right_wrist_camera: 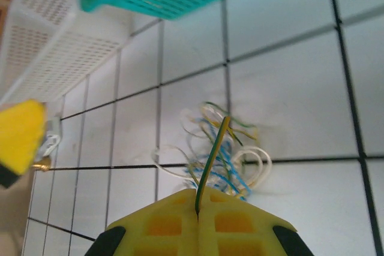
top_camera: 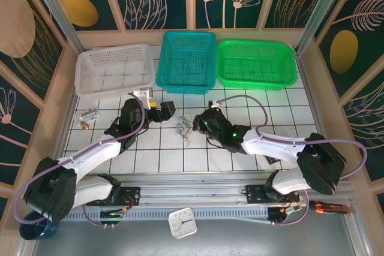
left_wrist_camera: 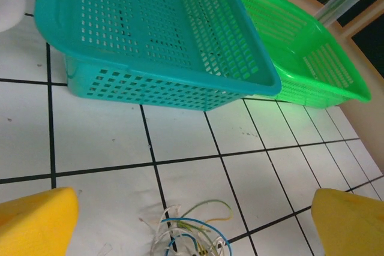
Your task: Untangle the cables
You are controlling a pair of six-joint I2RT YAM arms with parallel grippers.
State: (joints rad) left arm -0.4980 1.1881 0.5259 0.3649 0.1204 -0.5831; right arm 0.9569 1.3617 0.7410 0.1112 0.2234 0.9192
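Note:
The cables (top_camera: 185, 130) lie in a small loose tangle of whitish, blue and yellow-green wires on the tiled table, between my two grippers. My right gripper (top_camera: 201, 125) sits just right of the tangle. In the right wrist view its yellow jaws (right_wrist_camera: 198, 207) are pressed together on one green-yellow wire (right_wrist_camera: 213, 157), which rises out of the tangle (right_wrist_camera: 231, 154). My left gripper (top_camera: 161, 111) hovers up and to the left of the tangle, open. In the left wrist view its yellow fingers (left_wrist_camera: 36, 223) stand far apart, with the tangle (left_wrist_camera: 192, 232) on the table between them.
Three baskets stand in a row at the back: white (top_camera: 114, 69), teal (top_camera: 186, 61) and green (top_camera: 257, 64). A small metal part (top_camera: 89, 115) lies at the left. A clock (top_camera: 182, 222) and an orange-handled tool (top_camera: 333, 209) lie at the near edge.

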